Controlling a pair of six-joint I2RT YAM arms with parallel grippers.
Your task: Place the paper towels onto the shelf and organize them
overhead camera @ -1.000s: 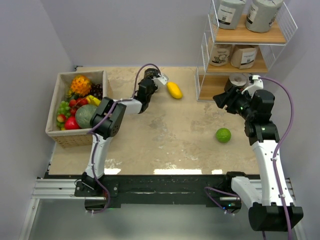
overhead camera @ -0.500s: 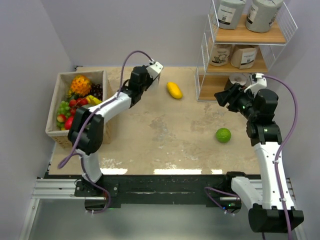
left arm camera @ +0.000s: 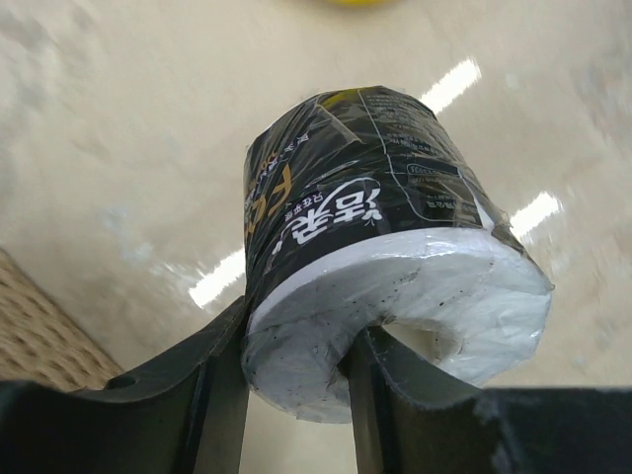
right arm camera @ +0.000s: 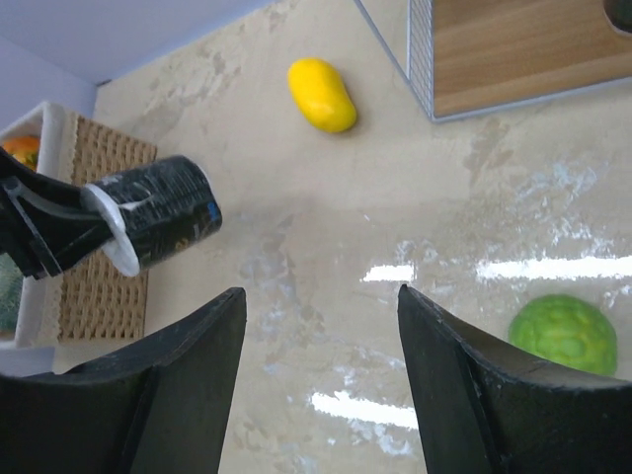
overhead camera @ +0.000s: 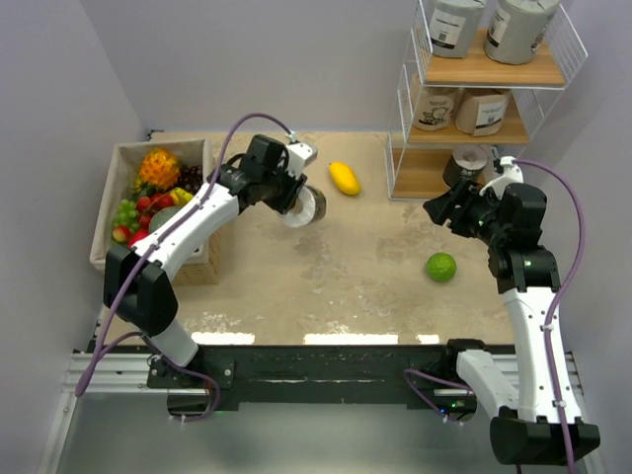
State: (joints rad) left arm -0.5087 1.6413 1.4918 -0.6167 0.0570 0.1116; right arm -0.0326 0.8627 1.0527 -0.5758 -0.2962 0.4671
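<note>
A black paper towel roll [left arm camera: 380,212] with a white end hangs above the table, and my left gripper [left arm camera: 296,360] is shut on its rim, one finger inside the core and one outside. From above, that roll [overhead camera: 308,206] sits at the left gripper [overhead camera: 293,198], left of table centre. The shelf [overhead camera: 480,71] stands at the back right with two grey rolls [overhead camera: 456,22] on top, two tan rolls [overhead camera: 434,107] in the middle and a black roll [overhead camera: 466,161] on the bottom board. My right gripper [overhead camera: 440,209] stands open in front of the shelf, nothing between its fingers [right arm camera: 183,375].
A yellow fruit [overhead camera: 344,178] lies between the held roll and the shelf. A green fruit [overhead camera: 440,267] sits near my right arm. A wicker box of fruit [overhead camera: 112,267] stands at the left edge. The shelf's bottom board [right arm camera: 523,49] shows in the right wrist view.
My left arm has swung out from the back of the table toward the middle with the black roll in its grip. The right gripper has drifted slightly nearer.
</note>
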